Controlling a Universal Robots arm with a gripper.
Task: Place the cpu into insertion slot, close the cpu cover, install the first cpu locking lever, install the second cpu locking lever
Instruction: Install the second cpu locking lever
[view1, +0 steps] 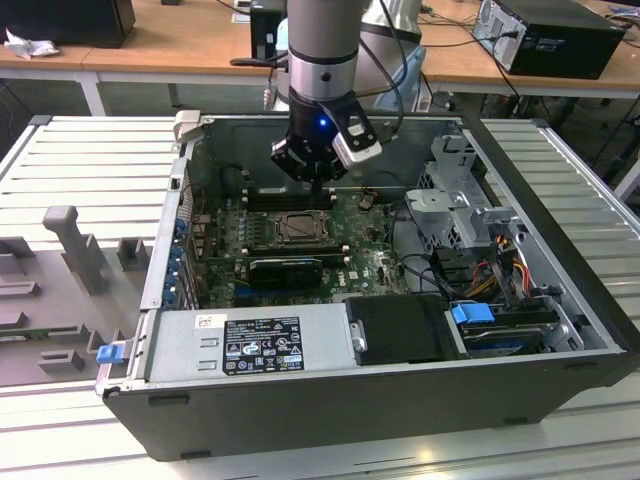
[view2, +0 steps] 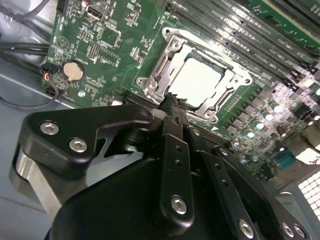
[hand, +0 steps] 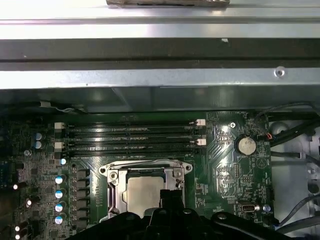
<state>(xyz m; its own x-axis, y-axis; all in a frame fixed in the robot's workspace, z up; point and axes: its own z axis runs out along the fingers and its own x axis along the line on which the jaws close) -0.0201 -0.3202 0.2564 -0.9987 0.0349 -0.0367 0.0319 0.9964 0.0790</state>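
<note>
The open computer case (view1: 560, 250) lies on the slatted bench (view1: 90, 160), and the arm reaches down into it from the far side, its gripper (view1: 318, 182) hanging just above the green motherboard (view1: 385, 262). In the second wrist view the gripper (view2: 172, 100) has its two dark fingers (view2: 170, 107) drawn together into a narrow point with nothing between them, the tip sitting right at the near edge of the insertion slot (view2: 197, 80). The cpu (view2: 195, 80) already rests in that socket, its pale metal top lying flat and square inside the frame; the first wrist view shows the same chip (hand: 143, 192) seated just below the long black memory slots (hand: 130, 140). So I judge the first step done. The cpu cover (view2: 160, 75) appears to lie down around the chip, its silver frame bordering the pale top, though I cannot tell whether it is fully pressed home. Whether either locking lever is latched I cannot make out, so those steps look to be what remains.
</note>
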